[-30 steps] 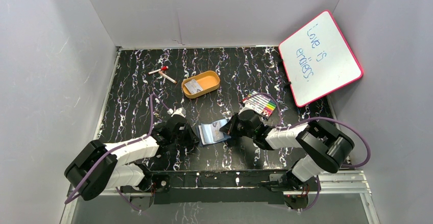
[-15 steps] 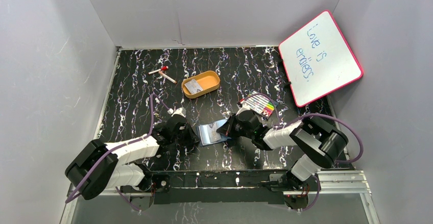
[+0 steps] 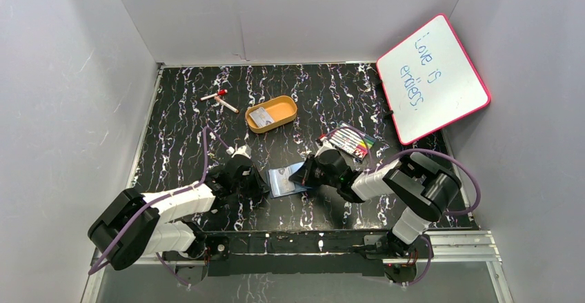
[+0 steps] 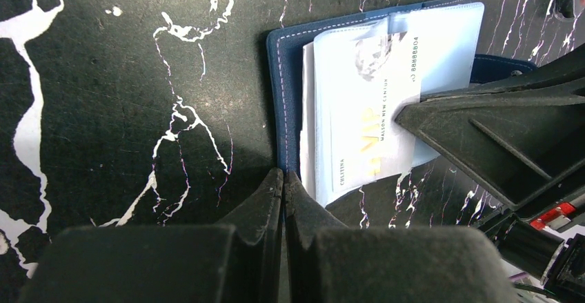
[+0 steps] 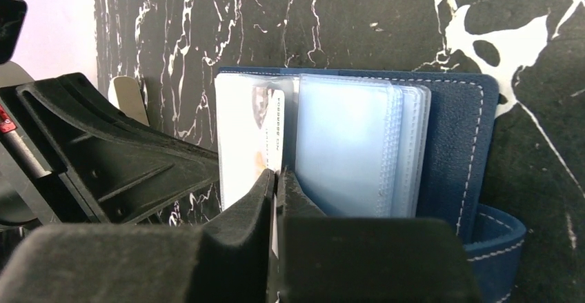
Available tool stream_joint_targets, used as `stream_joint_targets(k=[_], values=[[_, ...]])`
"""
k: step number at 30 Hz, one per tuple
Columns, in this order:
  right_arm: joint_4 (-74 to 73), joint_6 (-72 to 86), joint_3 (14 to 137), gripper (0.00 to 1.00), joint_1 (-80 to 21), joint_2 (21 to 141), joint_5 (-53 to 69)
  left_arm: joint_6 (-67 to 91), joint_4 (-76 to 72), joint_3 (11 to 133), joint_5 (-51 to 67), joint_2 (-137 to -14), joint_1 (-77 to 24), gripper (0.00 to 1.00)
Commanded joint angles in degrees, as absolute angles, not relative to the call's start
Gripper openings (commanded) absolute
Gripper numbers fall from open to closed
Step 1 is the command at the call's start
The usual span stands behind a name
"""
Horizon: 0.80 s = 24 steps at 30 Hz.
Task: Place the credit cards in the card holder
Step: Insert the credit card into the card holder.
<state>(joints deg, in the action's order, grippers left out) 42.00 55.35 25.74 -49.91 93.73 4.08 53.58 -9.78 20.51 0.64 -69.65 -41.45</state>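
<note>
I have the card holder (image 3: 284, 181) lying open on the bench (image 3: 179, 110), between the two arms near the front edge. Its navy cover is face down and its pale blue clear sleeves fan upward. One credit card (image 4: 359, 110) lies on the sleeves, partly under clear plastic. It carries "VIP" in gold, "MALSON NEW CENTUR" with the end covered, and digits ending "8888804". A smaller line beginning "CH" I cannot read fully.

My left tool (image 4: 283, 179) is nearly closed, its tips seeming to pinch the holder's stitched edge. My right tool (image 5: 276, 177) is closed to a hairline, its tips meeting at the card's edge. I cannot tell whether it pinches the card or only presses on it.

A second card (image 3: 261, 116) lies in the orange tray (image 3: 283, 108) further back, its print too small to read. The marker pack (image 3: 353, 141) sits just behind the right tool. The pink-framed whiteboard (image 3: 432, 75) reads "Love is", then a word that looks like "endless".
</note>
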Motion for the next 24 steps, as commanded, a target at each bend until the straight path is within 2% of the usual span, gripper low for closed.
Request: stream_joint_targets(k=[1,7,10,24], values=[[35.05,53.50,26.61,0.15,-51.32,92.48,5.50,53.07,-6.80,20.75,-0.86,-69.77,-41.33,0.00],[26.87,50.90,30.13,0.37,-51.33,89.04,4.30,53.01,-6.59,20.74,-1.12,-69.26,-41.39,0.00],[24.06,49.54,31.83,0.42,-51.32,88.95,4.75,53.07,-6.76,20.83,-1.14,-69.26,-41.39,0.00],[20.48,46.94,37.15,0.44,-53.39,93.28,7.32,53.16,-8.49,20.73,0.00,-70.08,-41.37,0.00]])
